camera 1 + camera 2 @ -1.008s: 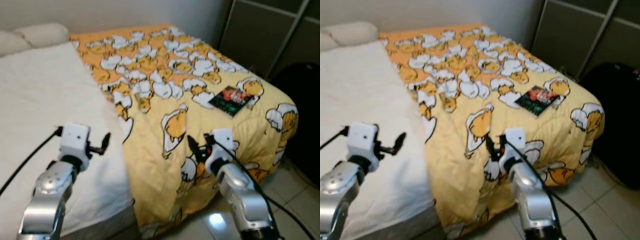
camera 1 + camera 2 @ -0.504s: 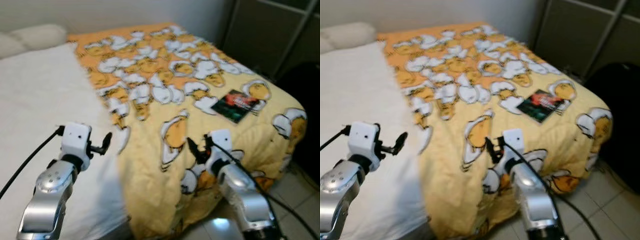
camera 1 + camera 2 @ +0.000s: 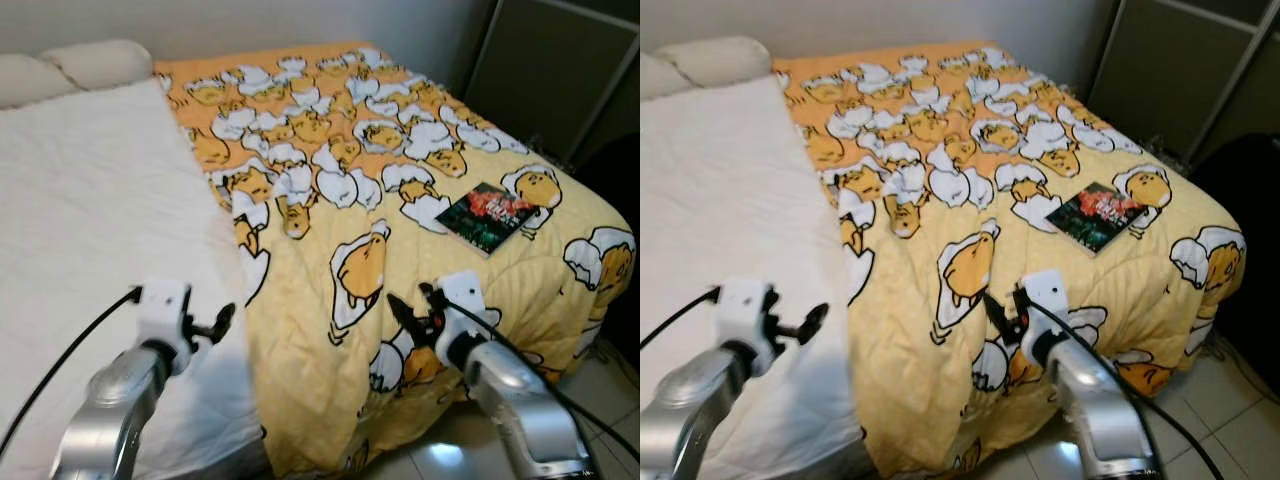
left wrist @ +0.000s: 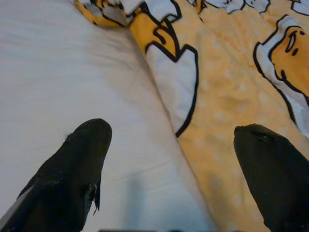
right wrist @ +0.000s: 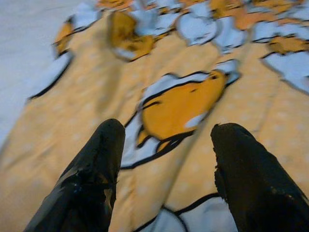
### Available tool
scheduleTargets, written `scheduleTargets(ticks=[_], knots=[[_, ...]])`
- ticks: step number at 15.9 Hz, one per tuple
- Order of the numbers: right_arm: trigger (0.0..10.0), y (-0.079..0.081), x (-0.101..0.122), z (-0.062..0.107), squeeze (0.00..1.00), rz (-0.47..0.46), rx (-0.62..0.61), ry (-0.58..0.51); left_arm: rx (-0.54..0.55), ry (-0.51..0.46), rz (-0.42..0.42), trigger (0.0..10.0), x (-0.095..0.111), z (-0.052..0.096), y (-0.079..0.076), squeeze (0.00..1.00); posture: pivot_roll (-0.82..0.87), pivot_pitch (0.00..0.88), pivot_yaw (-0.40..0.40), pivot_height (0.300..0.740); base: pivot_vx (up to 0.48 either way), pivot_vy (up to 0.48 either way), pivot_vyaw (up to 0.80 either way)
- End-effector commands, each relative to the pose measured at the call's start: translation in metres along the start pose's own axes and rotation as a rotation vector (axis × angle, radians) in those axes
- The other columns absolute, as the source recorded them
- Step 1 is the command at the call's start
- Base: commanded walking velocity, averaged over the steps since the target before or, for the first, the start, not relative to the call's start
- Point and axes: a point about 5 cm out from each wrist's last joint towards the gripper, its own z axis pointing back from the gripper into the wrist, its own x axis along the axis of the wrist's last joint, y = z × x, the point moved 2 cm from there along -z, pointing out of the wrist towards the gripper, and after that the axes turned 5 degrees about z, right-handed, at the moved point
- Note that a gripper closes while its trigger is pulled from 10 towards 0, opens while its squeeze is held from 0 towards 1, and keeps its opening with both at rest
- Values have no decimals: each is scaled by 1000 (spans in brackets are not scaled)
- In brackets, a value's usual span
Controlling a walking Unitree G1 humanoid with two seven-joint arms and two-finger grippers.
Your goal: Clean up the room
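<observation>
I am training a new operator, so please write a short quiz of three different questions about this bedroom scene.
1. True or false: the book lies on the yellow blanket.
2. What does the left gripper hover over? A) a pillow B) the blanket's edge on the white sheet C) the floor
3. Fill in: the right gripper is ____, holding nothing.

Key: 1 true; 2 B; 3 open
</observation>
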Motion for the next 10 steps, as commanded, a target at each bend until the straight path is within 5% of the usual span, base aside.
scheduleTargets(ticks=[1, 4, 6, 7, 8, 10], knots=[[10000, 5, 5, 1, 0, -5, 69, -7, -24, 18, 40, 10000, 0, -7, -2, 1000, -71, 0, -12, 740, 0, 0, 0], [10000, 13, 9, 2, 0, 71, 236, 11, -126, 86, 147, 10000, -9, -36, -13, 1000, -107, 0, 1, 740, 0, 0, 0], [10000, 20, 10, 4, 0, 75, 376, 45, -137, 228, 178, 10000, -35, -55, -20, 988, -132, 0, 7, 740, 0, 0, 0], [10000, 22, 7, 6, 0, 100, 427, 75, -136, 285, 165, 10000, -45, -58, -21, 722, -132, 0, 7, 740, 0, 0, 0], [10000, 21, 3, 8, 0, 134, 455, 112, -112, 327, 160, 10000, -54, -59, -20, 0, -137, 0, 8, 740, 0, 0, 0], [10000, 24, -1, 18, 0, 132, 573, 168, -171, 360, 161, 10000, -64, -62, -30, 0, -140, 0, 3, 740, 0, 0, 0]])
